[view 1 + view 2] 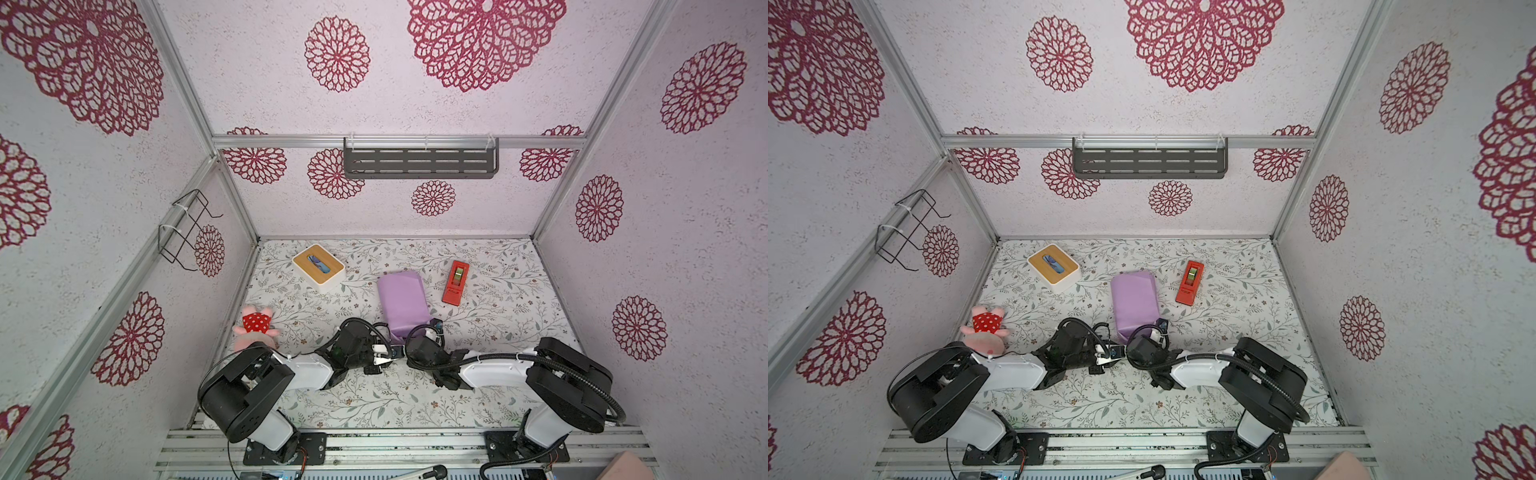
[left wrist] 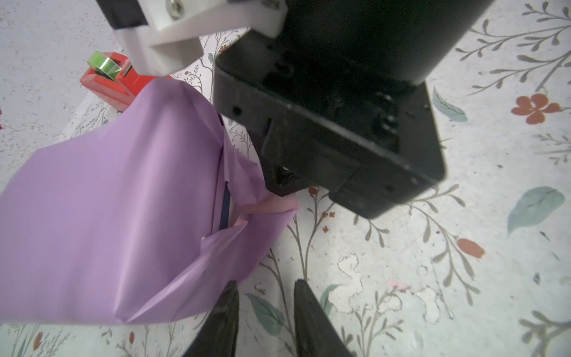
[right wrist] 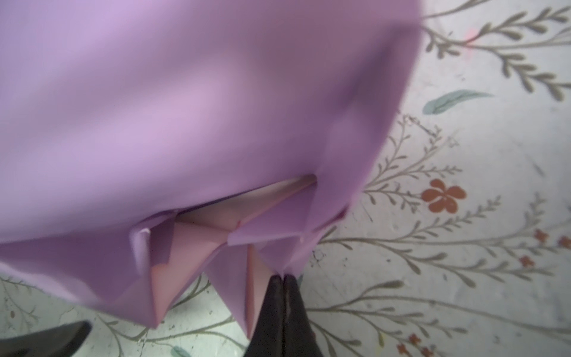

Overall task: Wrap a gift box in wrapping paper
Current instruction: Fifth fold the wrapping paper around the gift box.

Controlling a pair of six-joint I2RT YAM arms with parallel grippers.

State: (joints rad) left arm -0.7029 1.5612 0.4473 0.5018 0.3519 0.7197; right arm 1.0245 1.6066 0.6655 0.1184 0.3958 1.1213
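A navy-blue gift box [image 2: 225,210] lies near the middle of the floral-covered counter [image 1: 498,299]. It is almost wholly covered by the lilac wrapping paper [image 1: 402,301]. Only a thin dark sliver of it shows through a gap at the end facing the counter's near edge. There the folded flaps show the paper's pale pink inner face.

The right fingers [image 3: 283,293] are clenched on the tip of one flap at that end. The left fingers [image 2: 304,309] stand apart with nothing between them, one just beside the paper's lower corner.

A red tape dispenser [image 1: 455,281] sits beside the parcel toward the right edge. A white tissue box with a wooden top [image 1: 318,268] sits toward the far left corner. A pink plush toy [image 1: 255,326] lies by the left edge.
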